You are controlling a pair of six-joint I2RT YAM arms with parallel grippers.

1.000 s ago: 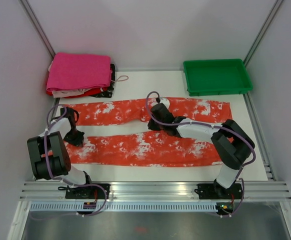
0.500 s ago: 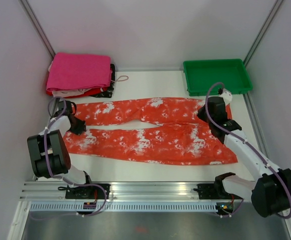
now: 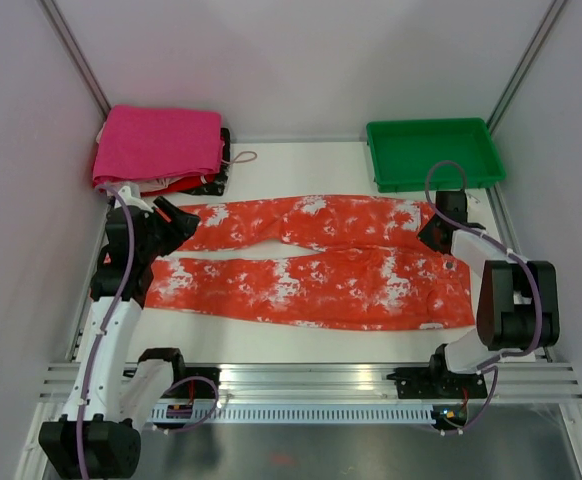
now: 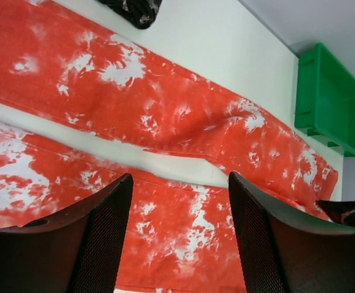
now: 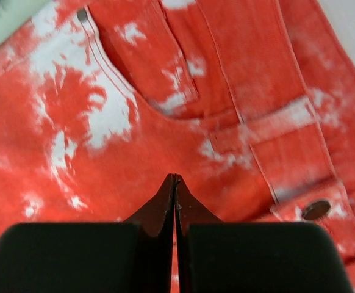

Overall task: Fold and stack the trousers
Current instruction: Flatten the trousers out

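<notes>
- Trousers [image 3: 311, 265] lay flat on the table [image 3: 301, 160], with the waist toward the right arm and both legs running toward the left arm.
- A second earlier the two legs sat well apart, with a broad strip of table between them. By this moment they had closed up, and only a thin sliver of table showed between them.
- Your left gripper [image 4: 179, 183] had been shut down by the near leg's cuff. It had since let go and stood spread, empty, near the far leg's cuff.
- Your right gripper [image 5: 175, 178] had left the middle of the trousers and gone to the waistband. Its tips were pressed together just over the cloth by the pocket and button, and you could see no fabric caught between them.
- From this you could judge the smoothing-out as nearly done, with no fold made yet.
- The next sensible step looked like laying one leg over the other, so each end needed a fresh hold.
- The stack of folded pink cloth [image 3: 159, 145] waited at the far left corner and the green tray [image 3: 433, 152] at the far right, both apart from the trousers.
</notes>
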